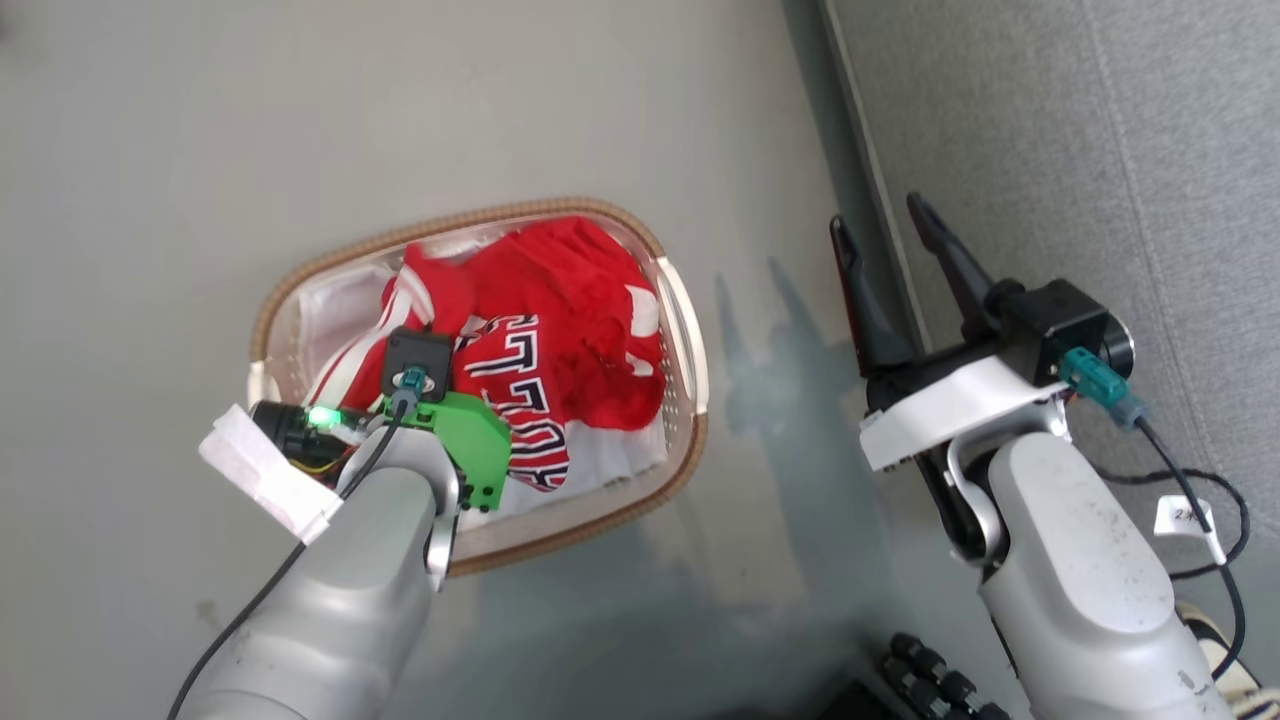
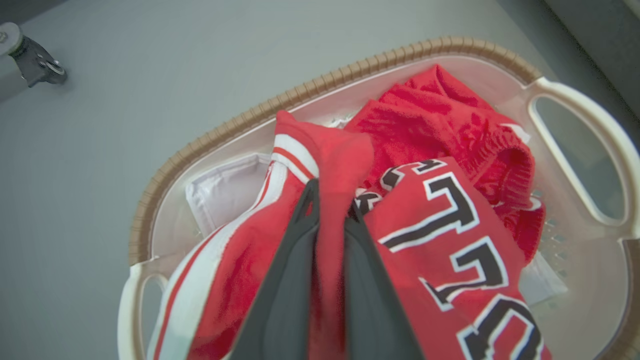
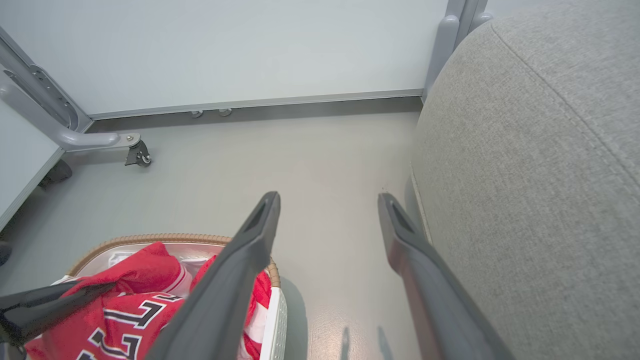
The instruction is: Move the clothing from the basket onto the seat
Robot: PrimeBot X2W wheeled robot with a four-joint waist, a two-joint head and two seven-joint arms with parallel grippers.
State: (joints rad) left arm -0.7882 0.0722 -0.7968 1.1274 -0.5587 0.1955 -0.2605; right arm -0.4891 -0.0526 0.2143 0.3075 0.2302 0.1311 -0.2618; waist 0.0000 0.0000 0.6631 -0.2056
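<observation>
The basket [image 1: 690,372] stands on the grey floor with the clothing in it. A red jersey [image 1: 520,400] with black white-edged letters lies on top, beside a plainer red piece [image 1: 575,270]. My left gripper [image 2: 332,202] reaches down into the basket [image 2: 350,67] and is shut on a red fold of the jersey [image 2: 440,225] by its striped trim. The plainer piece [image 2: 440,110] lies just beyond. My right gripper [image 1: 877,215] hangs open and empty over the floor between basket and seat [image 1: 1100,150]. In the right wrist view, the right gripper [image 3: 329,200] has the seat [image 3: 540,175] on its right.
A white sheet [image 2: 225,195] lines the basket under the red pieces. A grey frame leg with a caster [image 3: 137,152] stands by the far wall. A black cable with a white tag [image 1: 1190,520] hangs from my right wrist. A dark ribbed object [image 1: 930,670] sits at the bottom edge.
</observation>
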